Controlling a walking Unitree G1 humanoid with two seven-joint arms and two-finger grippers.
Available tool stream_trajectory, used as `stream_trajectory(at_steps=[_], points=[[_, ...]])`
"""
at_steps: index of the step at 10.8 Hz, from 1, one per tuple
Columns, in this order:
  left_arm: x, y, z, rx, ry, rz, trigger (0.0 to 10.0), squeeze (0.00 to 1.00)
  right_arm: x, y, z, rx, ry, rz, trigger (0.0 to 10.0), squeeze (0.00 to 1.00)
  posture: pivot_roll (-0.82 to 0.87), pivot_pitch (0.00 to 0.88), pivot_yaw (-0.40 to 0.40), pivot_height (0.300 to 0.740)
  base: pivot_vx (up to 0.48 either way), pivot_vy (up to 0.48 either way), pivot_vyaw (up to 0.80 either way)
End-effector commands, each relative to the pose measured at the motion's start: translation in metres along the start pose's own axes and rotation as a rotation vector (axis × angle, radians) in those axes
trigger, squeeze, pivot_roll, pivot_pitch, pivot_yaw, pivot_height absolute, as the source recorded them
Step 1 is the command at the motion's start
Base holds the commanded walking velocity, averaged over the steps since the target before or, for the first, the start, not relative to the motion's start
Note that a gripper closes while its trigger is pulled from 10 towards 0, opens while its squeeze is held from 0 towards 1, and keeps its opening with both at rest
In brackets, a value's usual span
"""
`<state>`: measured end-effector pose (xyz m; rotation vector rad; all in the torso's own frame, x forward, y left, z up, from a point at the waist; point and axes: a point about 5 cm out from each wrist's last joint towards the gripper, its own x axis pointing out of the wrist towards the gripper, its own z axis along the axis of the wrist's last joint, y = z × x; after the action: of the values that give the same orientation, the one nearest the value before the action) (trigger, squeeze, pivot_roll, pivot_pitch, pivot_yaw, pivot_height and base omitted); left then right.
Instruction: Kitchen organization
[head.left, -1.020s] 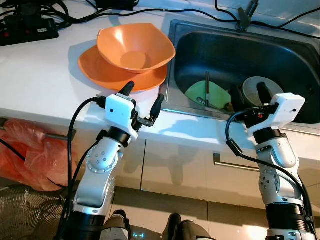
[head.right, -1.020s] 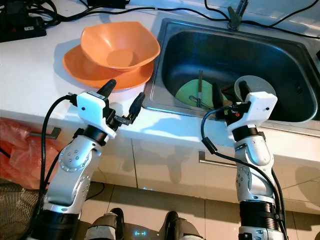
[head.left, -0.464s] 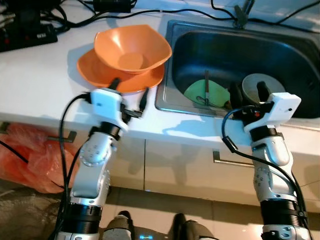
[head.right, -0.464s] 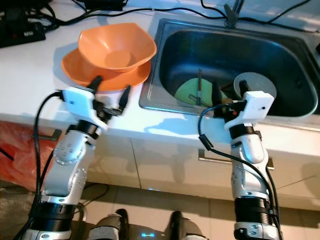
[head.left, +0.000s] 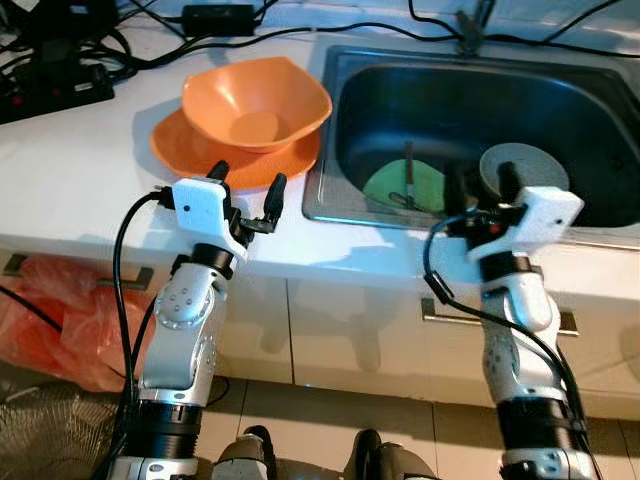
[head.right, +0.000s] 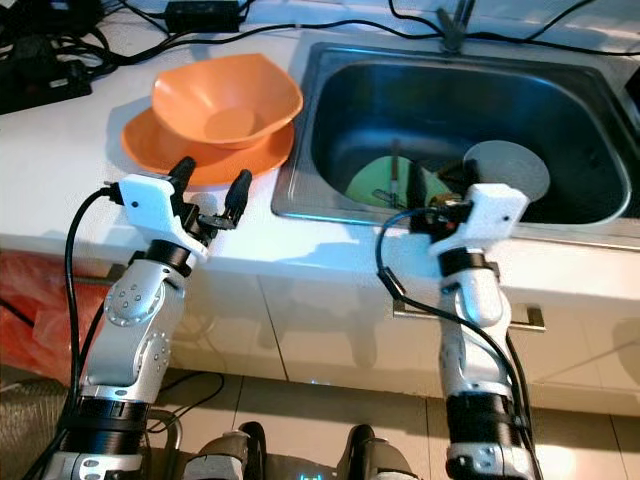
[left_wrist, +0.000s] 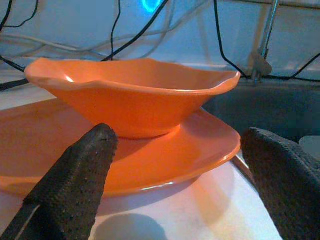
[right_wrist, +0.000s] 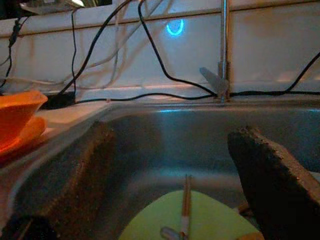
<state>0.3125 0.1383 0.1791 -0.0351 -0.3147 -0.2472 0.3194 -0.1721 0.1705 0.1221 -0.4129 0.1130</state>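
Bowl (head.left: 255, 103), orange with wavy rim, sits on orange plate (head.left: 190, 155).

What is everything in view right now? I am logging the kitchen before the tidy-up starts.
Orange wavy-rimmed bowl: one, on the orange plate.
Orange round plate: one, on the white countertop, left of the sink.
Steel sink: one, set in the counter.
Light green plate: one, in the sink, utensils lying on it.
Grey round dish: one, in the sink.
Black cables: several, back of the counter.
Orange plastic bag: one, below the counter.
Left gripper: open, before the orange plate.
Right gripper: open, at the sink's front edge.
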Motion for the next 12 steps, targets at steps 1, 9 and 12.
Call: stream_trajectory(at_steps=[1, 9, 12], points=[[-0.007, -0.002, -0.019, -0.029, 0.077, -0.004, 10.0, 0.0, -0.001, 0.003, -0.011, 0.006, 0.061, 0.008, 10.0, 0.0, 0.13, 0.168, 0.013, 0.74, 0.0, 0.0, 0.0], [0.002, -0.011, -0.026, -0.029, 0.065, -0.03, 10.0, 0.0, 0.01, 0.011, -0.018, 0.033, 0.065, 0.024, 10.0, 0.0, 0.16, 0.069, 0.01, 0.74, 0.0, 0.0, 0.0], [0.002, -0.012, -0.026, -0.02, 0.06, -0.025, 10.0, 0.0, 0.011, 0.013, -0.021, 0.038, 0.076, 0.032, 10.0, 0.0, 0.17, 0.072, 0.001, 0.74, 0.0, 0.0, 0.0]])
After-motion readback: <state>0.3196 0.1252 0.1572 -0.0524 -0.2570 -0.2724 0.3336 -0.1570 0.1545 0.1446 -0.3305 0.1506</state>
